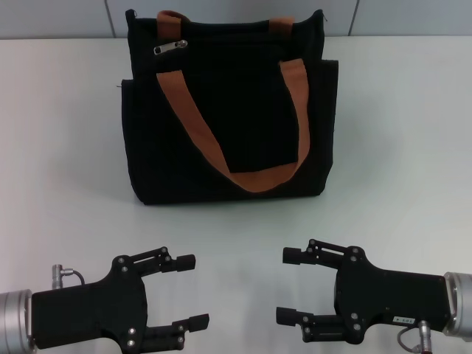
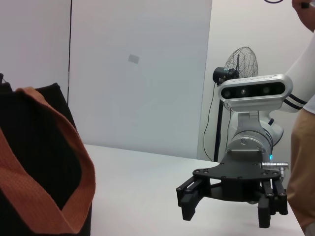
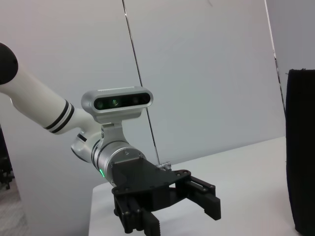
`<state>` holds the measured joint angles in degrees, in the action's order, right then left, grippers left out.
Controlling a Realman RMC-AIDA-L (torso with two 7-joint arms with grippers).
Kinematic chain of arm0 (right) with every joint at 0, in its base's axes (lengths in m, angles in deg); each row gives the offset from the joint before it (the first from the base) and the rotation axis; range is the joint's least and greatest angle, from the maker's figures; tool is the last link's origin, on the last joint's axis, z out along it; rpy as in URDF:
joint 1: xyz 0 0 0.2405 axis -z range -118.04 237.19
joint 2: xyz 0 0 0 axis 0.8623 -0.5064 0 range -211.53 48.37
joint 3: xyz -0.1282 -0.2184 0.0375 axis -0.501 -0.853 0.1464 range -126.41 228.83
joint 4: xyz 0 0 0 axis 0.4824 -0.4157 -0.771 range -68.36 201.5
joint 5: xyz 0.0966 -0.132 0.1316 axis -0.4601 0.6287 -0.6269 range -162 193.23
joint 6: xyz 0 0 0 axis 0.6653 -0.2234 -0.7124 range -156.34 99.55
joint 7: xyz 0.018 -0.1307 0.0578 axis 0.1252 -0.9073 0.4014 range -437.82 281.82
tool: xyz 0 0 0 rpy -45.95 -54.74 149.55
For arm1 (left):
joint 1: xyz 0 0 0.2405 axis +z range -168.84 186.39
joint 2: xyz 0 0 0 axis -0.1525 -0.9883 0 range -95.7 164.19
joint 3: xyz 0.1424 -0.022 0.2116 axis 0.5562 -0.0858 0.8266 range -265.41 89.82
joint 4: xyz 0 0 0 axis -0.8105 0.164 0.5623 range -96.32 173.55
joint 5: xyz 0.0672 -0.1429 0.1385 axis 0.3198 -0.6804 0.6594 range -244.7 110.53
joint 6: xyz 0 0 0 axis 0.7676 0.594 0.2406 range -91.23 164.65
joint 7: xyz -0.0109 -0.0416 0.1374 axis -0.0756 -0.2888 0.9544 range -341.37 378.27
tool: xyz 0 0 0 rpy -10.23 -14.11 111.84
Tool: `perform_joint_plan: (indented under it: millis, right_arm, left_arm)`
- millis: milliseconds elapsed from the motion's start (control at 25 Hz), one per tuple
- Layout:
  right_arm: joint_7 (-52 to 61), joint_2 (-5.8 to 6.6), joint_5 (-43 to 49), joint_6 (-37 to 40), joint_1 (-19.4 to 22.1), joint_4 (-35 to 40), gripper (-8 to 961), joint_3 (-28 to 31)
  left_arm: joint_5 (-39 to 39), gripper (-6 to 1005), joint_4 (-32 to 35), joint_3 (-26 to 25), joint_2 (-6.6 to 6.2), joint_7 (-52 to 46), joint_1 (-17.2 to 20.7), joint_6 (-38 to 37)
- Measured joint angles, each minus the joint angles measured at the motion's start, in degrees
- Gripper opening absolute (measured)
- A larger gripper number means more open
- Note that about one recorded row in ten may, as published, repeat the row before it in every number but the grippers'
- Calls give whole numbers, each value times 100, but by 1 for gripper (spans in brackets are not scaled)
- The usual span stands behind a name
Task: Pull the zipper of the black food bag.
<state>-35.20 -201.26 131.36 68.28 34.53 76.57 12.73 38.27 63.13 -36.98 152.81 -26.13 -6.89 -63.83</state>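
Observation:
The black food bag stands upright at the back middle of the white table, with two orange-brown strap handles. The zipper's silver pull tab lies near the bag's top left corner. My left gripper is open and empty at the front left, well short of the bag. My right gripper is open and empty at the front right, facing the left one. The left wrist view shows the bag and the right gripper. The right wrist view shows the left gripper and the bag's edge.
The white table stretches around the bag on both sides and in front. A pale wall stands behind it. In the left wrist view a fan and a person stand beyond the table's edge.

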Motion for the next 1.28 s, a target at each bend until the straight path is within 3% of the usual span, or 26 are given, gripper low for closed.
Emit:
perform_joint_plan:
  millis: [320,440,600,680,720,880,1240,1280]
  right_arm:
    - [0,-2,0,0,-6,-37,820,14]
    - [0,-3,-4,0,-8,-48,820,16]
    - [0,-2,-23,0,-9,-75,820,17]
    - [0,-3,-80,0,-30,-118,819,23]
    - [0,-3,-80,0,-30,-118,819,23]
    - [-1,-2,-104,-4,-90,-182,819,25]
    - [-6,-8,-105,-227,-256,-345,819,36]
    - [-6,-10,-105,-235,-275,-365,819,35]
  left_arm:
    - [-6,772,0,-25,0,3,-18,0]
    - [-13,772,-1,-261,6,3,-13,0]
    - [-79,771,-217,-1241,14,15,10,-59]
    - [-327,771,-530,-2203,9,25,17,-73]
    - [-327,771,-530,-2203,9,25,17,-73]
    - [-745,771,-896,-3291,8,-87,-103,422]
    - [-817,771,-1057,-3554,15,-77,-746,1635]
    - [-773,771,-1100,-3432,10,-111,-1014,1907]
